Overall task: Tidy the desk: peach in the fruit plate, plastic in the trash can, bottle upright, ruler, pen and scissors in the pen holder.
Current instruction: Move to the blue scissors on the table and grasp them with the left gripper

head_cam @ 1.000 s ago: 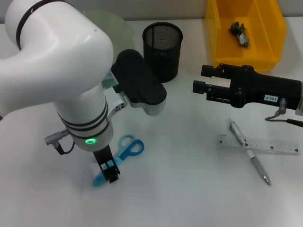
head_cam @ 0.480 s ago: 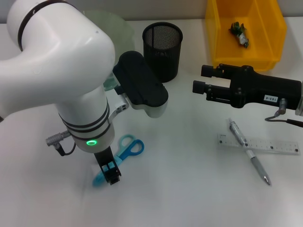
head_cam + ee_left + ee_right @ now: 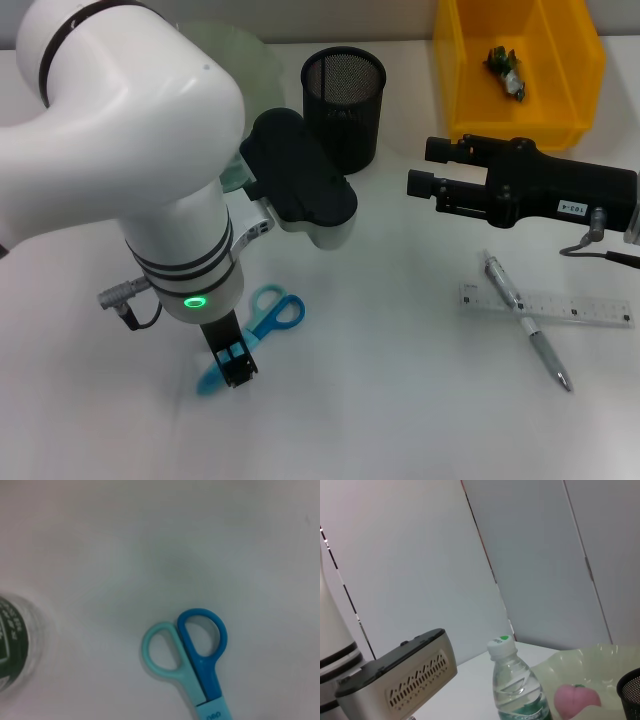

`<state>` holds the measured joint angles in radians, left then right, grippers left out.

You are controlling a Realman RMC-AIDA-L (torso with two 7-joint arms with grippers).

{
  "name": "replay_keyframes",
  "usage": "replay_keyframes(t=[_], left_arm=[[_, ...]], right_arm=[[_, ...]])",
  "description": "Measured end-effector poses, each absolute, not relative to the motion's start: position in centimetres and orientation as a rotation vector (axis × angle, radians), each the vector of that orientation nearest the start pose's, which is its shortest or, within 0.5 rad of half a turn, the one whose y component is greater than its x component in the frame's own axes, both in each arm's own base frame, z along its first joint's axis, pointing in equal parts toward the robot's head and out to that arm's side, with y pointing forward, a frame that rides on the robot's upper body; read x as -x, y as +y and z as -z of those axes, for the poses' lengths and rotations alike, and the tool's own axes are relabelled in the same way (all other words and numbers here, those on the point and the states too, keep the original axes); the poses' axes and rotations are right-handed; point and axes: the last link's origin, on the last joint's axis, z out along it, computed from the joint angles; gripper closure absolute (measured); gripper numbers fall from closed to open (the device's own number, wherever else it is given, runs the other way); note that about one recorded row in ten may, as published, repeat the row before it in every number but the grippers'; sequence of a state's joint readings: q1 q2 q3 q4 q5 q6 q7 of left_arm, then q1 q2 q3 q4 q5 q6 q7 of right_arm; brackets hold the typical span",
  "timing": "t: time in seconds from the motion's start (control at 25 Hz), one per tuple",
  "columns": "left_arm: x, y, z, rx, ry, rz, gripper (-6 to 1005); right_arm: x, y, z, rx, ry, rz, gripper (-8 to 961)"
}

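Blue scissors (image 3: 268, 314) lie flat on the white desk, and their two handle loops (image 3: 187, 647) show in the left wrist view. My left gripper (image 3: 232, 364) points straight down over the scissors' blade end. A black mesh pen holder (image 3: 344, 95) stands at the back. My right gripper (image 3: 422, 167) hovers open and empty above the desk, left of the pen (image 3: 525, 320), which lies across the clear ruler (image 3: 548, 305). The plastic (image 3: 505, 70) lies in the yellow trash can (image 3: 575, 60). In the right wrist view the bottle (image 3: 516, 685) stands upright beside the peach (image 3: 576, 700), which sits in the green fruit plate (image 3: 590, 662).
My bulky white left arm (image 3: 150, 170) hides most of the fruit plate (image 3: 235, 45) and the bottle in the head view. Bare desk lies between the scissors and the pen. The bottle's label (image 3: 12, 637) shows at the edge of the left wrist view.
The left arm has shifted very slightly to the right. The scissors and the right arm have not moved.
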<state>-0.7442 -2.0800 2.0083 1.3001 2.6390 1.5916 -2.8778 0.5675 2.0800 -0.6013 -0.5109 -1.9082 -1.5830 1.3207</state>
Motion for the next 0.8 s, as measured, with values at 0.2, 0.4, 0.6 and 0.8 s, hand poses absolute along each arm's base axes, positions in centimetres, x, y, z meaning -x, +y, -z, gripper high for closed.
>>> replay_keyframes(t=[0.2,0.4,0.6,0.8], left_arm=[[14.64,30.1,8.76,2.634,-0.583,-1.07,615],[14.45,30.18,8.88,2.642,-0.58,-1.062,615],[14.36,30.31,8.92,2.641,-0.574,-1.058,615],[14.2,30.42,8.95,2.641,-0.567,-1.052,614]], right_arm=[[-24.97,33.24,0.79,2.639,0.667,-0.954,303],[-25.0,33.22,0.8,2.639,0.668,-0.954,303],[-24.99,33.21,0.79,2.639,0.668,-0.954,303],[-24.94,33.21,0.79,2.641,0.666,-0.956,302]])
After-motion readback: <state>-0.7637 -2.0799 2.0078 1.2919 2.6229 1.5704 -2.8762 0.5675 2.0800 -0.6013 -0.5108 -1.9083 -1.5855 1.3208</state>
